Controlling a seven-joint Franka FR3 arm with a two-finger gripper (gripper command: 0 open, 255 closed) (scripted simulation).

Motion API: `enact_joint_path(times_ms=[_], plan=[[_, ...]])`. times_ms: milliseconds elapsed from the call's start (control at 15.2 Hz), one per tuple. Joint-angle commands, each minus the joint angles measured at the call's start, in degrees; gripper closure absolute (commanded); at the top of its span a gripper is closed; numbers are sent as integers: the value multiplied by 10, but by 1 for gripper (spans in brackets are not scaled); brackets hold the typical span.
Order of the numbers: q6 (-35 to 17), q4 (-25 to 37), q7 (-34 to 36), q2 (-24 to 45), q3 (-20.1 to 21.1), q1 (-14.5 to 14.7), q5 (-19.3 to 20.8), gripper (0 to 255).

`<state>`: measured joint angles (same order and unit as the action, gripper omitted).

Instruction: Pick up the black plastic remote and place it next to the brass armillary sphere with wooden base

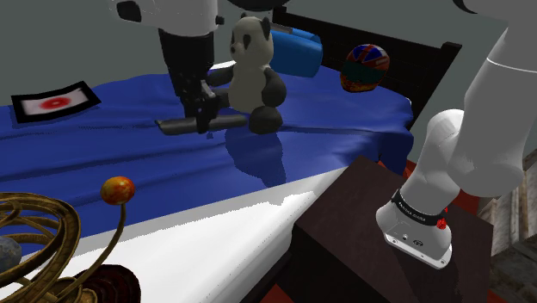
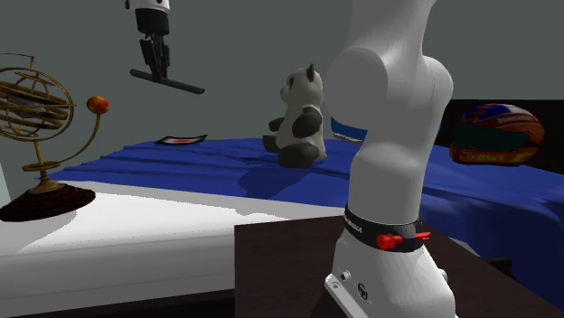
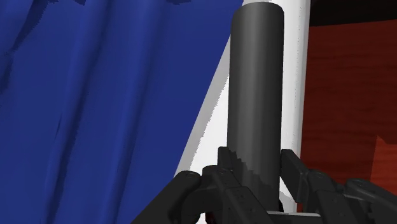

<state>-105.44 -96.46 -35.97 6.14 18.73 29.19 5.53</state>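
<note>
the gripper [image 1: 203,110] has its jaws clamped across the slim black remote [image 1: 181,126], which looks light, rigid and slick, best held mid-length.

Claw [image 1: 205,114] aloft, tight around remote [image 1: 175,126]

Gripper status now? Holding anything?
Gripper: shut on the dark remote, which is lifted clear above the blue bedcover.
</note>
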Motion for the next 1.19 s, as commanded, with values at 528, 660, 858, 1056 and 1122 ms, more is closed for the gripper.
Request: enact_joint_path(times_ms=[528,660,858,1056,1122], plan=[[-76,-70,6,6,-1,-1,4,255],[-90,-82,8,9,-2,-1,6,255],[-112,-98,11,14,-2,-1,9,255],[-133,-114,14,21,-3,0,12,255],[-140,-119,15,23,-3,0,14,255]])
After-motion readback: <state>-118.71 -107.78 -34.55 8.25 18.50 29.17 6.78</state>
